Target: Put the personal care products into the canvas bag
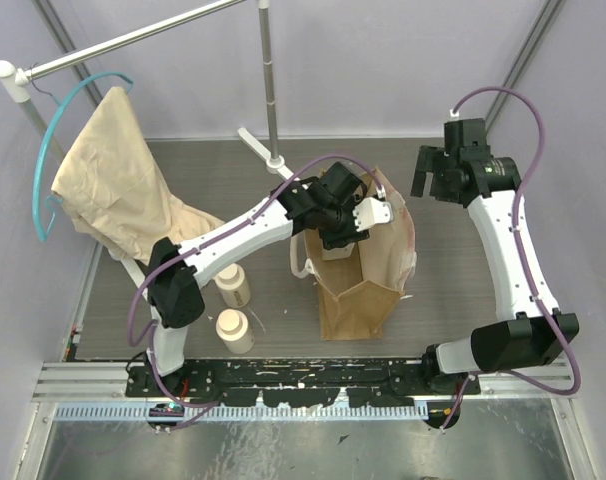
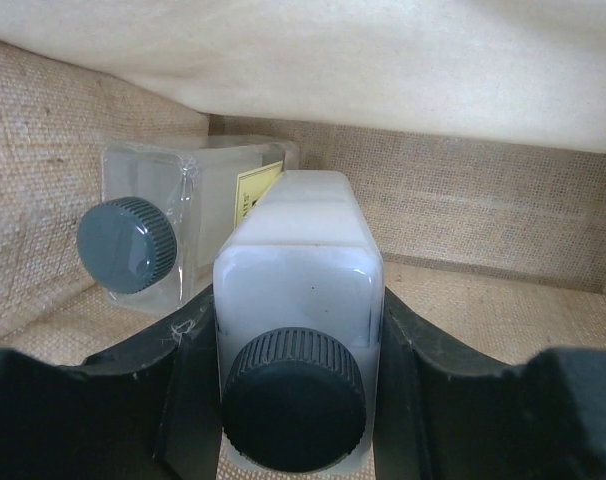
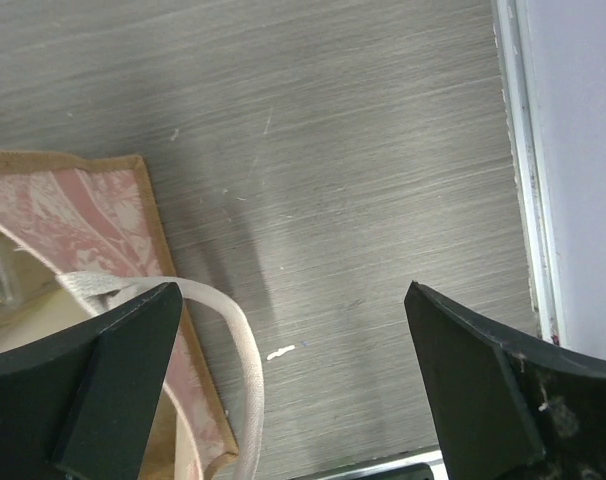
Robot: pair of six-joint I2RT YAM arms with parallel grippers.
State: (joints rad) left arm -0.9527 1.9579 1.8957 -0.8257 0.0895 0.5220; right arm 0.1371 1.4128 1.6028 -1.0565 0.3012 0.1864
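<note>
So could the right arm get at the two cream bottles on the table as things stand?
Probably not easily. The cream bottles stand near the left arm, which, with the canvas bag, lies between them and the open, empty right gripper.

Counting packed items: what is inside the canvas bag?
One dark-capped bottle lies on the bag floor; the left gripper holds a second bottle beside it. The rest is covered.
</note>
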